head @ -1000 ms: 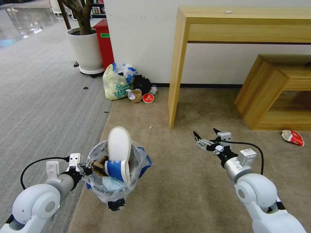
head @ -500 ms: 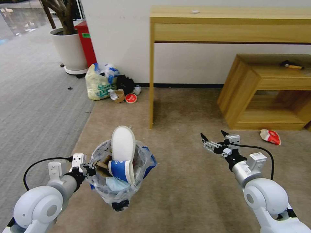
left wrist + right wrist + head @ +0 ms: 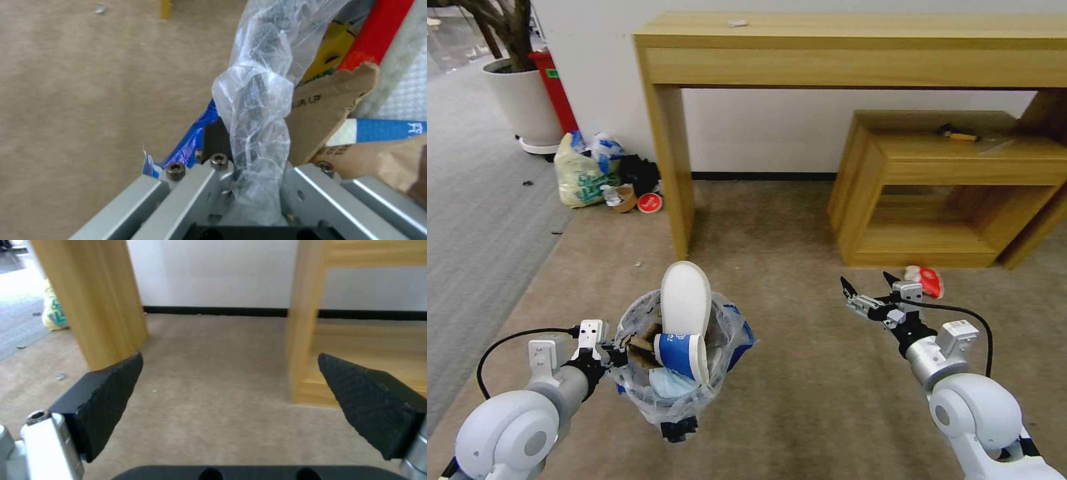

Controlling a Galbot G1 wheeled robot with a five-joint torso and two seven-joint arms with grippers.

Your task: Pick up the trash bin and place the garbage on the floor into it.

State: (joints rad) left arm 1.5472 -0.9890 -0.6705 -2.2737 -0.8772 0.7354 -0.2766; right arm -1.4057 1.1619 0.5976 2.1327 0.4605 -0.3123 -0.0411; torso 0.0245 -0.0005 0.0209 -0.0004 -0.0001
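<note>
A: How many things are you counting?

B: One trash bin (image 3: 684, 373), two grippers. The left gripper (image 3: 608, 352) is clamping the bin's rim with the plastic liner, and the bin is hanging above the floor (image 3: 800, 373). Inside I am counting one white insole (image 3: 686, 297) standing upright, one blue-white cup (image 3: 680, 353) lying on its side, and some brown cardboard (image 3: 640, 343).

A: And the right gripper?

B: The right gripper (image 3: 867, 288) is hovering above the carpet with its fingers spread apart and nothing between them. On the floor just past it, one red wrapper (image 3: 926, 280) is lying in front of the low wooden shelf (image 3: 934, 193).

A: What is the wrist camera adding?

B: The left wrist view is showing the twisted liner (image 3: 256, 110) pinched between the metal fingers (image 3: 195, 190), with the cardboard (image 3: 327, 100) and the cup (image 3: 382, 130) just beside it. The right wrist view is showing the two black pads (image 3: 111, 393) wide apart, and bare carpet between a table leg (image 3: 89, 300) and the shelf side (image 3: 307, 320).

A: Is there room for moving?

B: Open carpet is lying between the bin and the right arm. The wooden table (image 3: 854, 47) is standing ahead by the wall, and a yellowish tied bag (image 3: 580, 177) is sitting far left, near the carpet's edge.
</note>
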